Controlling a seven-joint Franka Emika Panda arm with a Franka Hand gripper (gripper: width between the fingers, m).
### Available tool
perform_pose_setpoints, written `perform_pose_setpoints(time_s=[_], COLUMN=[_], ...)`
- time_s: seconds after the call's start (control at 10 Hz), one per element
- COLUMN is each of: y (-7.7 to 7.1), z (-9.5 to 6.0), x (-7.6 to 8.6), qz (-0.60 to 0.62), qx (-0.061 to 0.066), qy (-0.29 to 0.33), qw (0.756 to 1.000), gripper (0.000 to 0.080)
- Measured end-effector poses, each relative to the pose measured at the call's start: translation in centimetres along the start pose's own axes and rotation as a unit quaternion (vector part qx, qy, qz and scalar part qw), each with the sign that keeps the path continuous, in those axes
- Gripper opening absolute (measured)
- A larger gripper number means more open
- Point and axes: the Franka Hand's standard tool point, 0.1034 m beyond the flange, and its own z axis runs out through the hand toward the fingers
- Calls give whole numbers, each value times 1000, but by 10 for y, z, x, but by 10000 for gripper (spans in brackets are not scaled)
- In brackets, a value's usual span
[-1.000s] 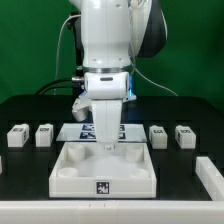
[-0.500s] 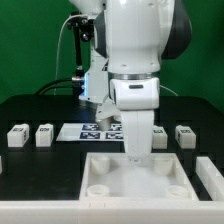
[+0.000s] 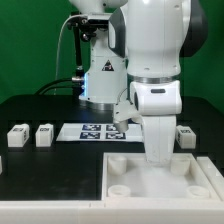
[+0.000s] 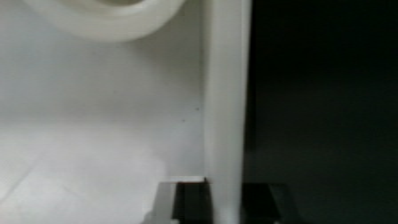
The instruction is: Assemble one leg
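Observation:
Two legs, small white blocks (image 3: 17, 135) (image 3: 44, 134), stand at the exterior view's left, and one more leg (image 3: 186, 135) shows at the right behind the arm. My gripper (image 3: 158, 158) is shut on the far wall of the large white tray-like part (image 3: 165, 180) with round corner sockets, at the exterior view's front right. In the wrist view the tray's thin wall (image 4: 226, 100) runs between my two dark fingers (image 4: 192, 203), with my gripper (image 4: 228, 186) closed on it. A round socket (image 4: 125, 15) shows beside the wall.
The marker board (image 3: 95, 131) lies on the black table (image 3: 40, 175) behind the tray. The robot's base (image 3: 100, 75) stands at the back. The tray's right side reaches the picture's edge.
My gripper has moved to the exterior view's right and forward, dragging the tray-like part with it. The legs have not moved.

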Motion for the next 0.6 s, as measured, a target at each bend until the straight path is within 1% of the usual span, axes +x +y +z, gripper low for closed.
perform_pose_setpoints(time_s=[0.1,0.2,0.3,0.4,0.5,0.6], y=[0,-1,-1,-1,-1,-1], z=[0,1,1,1,1,2], x=[0,-1,-1,-1,-1,-2], qz=[0,1,1,1,2,2], qx=[1,1,1,1,1,2], qy=[0,0,0,0,0,0], qw=[1000,1000,1000,1000,1000,1000], gripper=[143,143,278,464,464,604])
